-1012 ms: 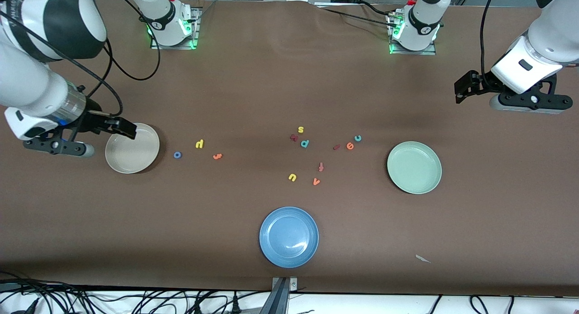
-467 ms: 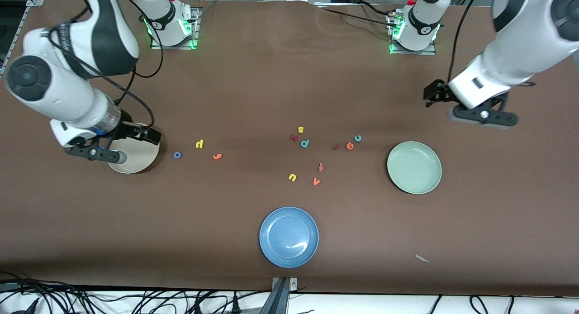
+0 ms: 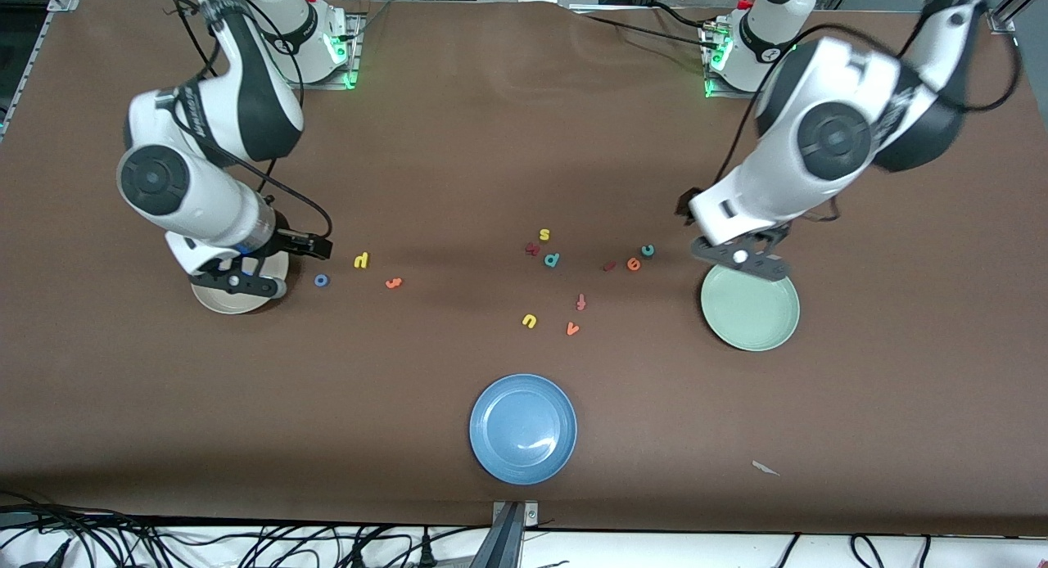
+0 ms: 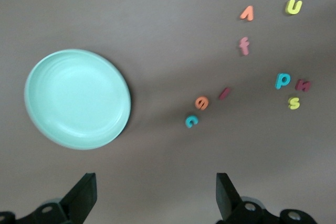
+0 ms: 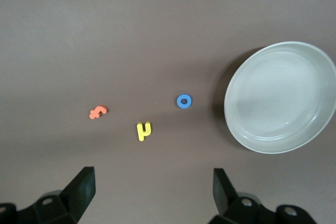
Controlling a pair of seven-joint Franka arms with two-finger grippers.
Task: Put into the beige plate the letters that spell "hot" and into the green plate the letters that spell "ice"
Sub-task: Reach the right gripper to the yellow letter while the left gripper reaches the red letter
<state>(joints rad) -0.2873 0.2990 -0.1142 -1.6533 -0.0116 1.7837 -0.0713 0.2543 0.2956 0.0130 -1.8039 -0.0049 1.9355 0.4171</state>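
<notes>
Fingers (image 4: 84, 198) (image 5: 84, 187) wide apart, both empty

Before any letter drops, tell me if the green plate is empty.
Empty: the green plate shows only bare surface, and c, e and i lie beside it.

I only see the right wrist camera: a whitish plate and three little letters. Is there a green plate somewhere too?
Observer: Yes, the green plate lies toward the left arm's end of the table, with nothing in it.
Operator: Where are the letters that go in it?
Observer: The dark red i, the orange e and the teal c lie close together on the table beside the green plate, toward the middle of the table.
Operator: Is the other arm holding anything?
Observer: No, the left gripper is open and empty, over the table beside the green plate.
</notes>
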